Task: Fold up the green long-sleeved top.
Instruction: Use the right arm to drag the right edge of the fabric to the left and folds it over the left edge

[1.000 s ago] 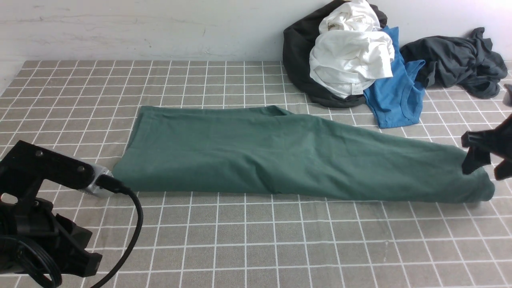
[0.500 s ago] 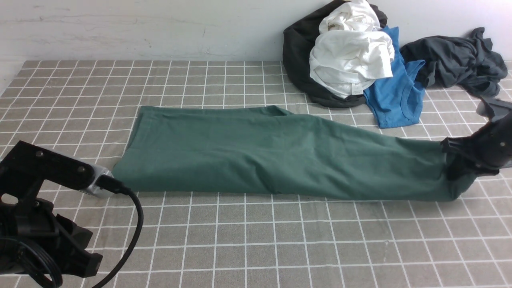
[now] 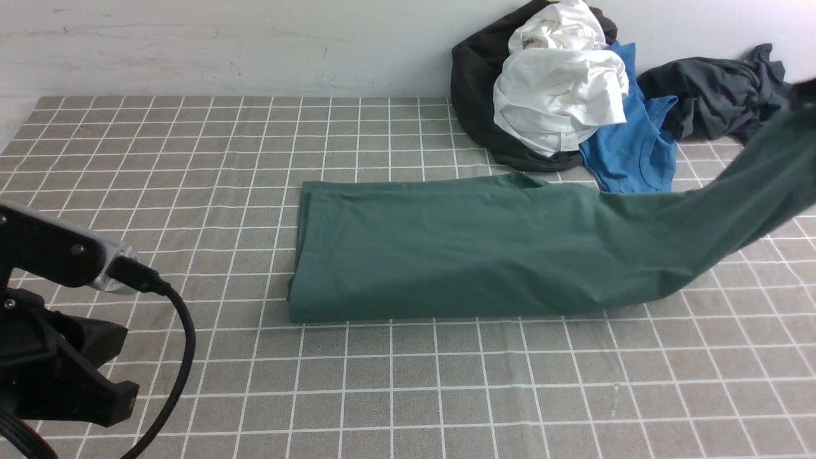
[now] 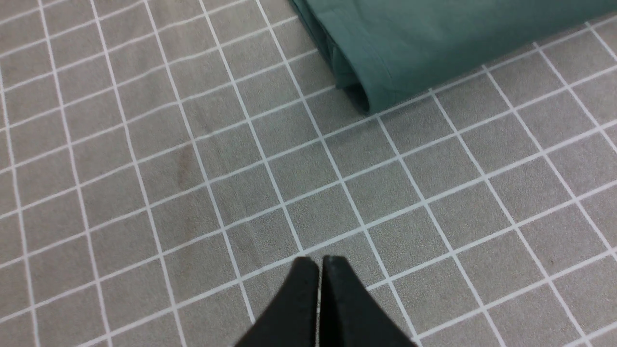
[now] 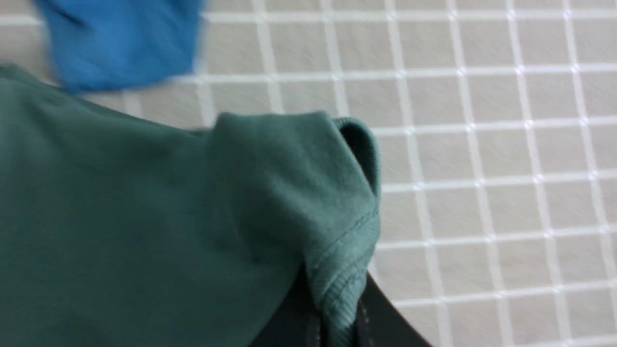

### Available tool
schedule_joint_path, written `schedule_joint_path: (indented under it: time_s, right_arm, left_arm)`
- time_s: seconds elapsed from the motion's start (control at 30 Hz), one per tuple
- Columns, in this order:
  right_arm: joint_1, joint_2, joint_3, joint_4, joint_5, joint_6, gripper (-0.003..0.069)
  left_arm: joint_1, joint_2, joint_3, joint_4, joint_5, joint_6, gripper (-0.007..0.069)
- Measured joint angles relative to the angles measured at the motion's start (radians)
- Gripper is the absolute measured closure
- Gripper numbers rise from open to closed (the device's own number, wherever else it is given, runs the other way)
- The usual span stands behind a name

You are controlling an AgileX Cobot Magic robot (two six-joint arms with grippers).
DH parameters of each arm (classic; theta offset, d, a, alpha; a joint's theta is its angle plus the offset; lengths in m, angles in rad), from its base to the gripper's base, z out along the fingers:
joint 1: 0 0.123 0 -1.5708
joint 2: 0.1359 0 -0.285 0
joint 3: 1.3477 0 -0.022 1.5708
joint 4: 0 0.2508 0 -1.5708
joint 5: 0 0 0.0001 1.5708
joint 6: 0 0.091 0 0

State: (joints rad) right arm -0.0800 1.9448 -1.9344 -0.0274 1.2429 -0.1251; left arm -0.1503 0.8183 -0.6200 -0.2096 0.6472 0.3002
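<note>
The green long-sleeved top (image 3: 459, 248) lies as a long folded band across the checked cloth. Its right end rises off the table toward the right edge of the front view. In the right wrist view my right gripper (image 5: 337, 313) is shut on a ribbed hem of the top (image 5: 144, 217), which hangs from the jaws. In the front view that gripper is almost wholly past the frame's edge. My left gripper (image 4: 318, 262) is shut with nothing in it, hovering over bare cloth a few squares from the top's folded left corner (image 4: 376, 91). The left arm (image 3: 57, 357) fills the near left corner.
A heap of clothes sits at the back right against the wall: a black garment (image 3: 475, 83), a white one (image 3: 561, 95), a bright blue sleeveless top (image 3: 628, 153) and a dark grey garment (image 3: 714, 95). The checked tablecloth (image 3: 191, 159) covers the table.
My right gripper has shut on the top's right end and lifted it up and to the right. The whole band has slid right. The left arm has risen slightly.
</note>
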Motion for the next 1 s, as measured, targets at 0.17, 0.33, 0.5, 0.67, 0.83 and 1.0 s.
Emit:
schedule_joint_path:
  time_s: [0.17, 0.33, 0.5, 0.67, 0.83, 1.0]
  right_arm:
    - [0.244, 0.001, -0.023, 0.228, -0.027, -0.006, 0.0645]
    - [0.477, 0.083, -0.023, 0.35, -0.196, -0.008, 0.0645]
    - [0.656, 0.229, -0.024, 0.418, -0.41, -0.033, 0.0645]
    - [0.754, 0.34, -0.056, 0.445, -0.545, -0.05, 0.0624]
    - [0.772, 0.367, -0.123, 0.447, -0.535, -0.056, 0.0461]
    - [0.761, 0.35, -0.215, 0.359, -0.453, -0.059, 0.03]
  left_arm:
    - [0.0, -0.002, 0.0, 0.0, 0.002, 0.0, 0.0631]
    - [0.0, -0.002, 0.0, 0.0, 0.004, 0.0, 0.0631]
    - [0.0, -0.002, 0.0, 0.0, 0.004, 0.001, 0.0631]
    - [0.0, -0.002, 0.0, -0.001, 0.005, 0.001, 0.0631]
    - [0.0, -0.002, 0.006, -0.002, 0.008, 0.001, 0.0631]
    - [0.0, -0.006, 0.013, -0.008, 0.013, 0.001, 0.0631]
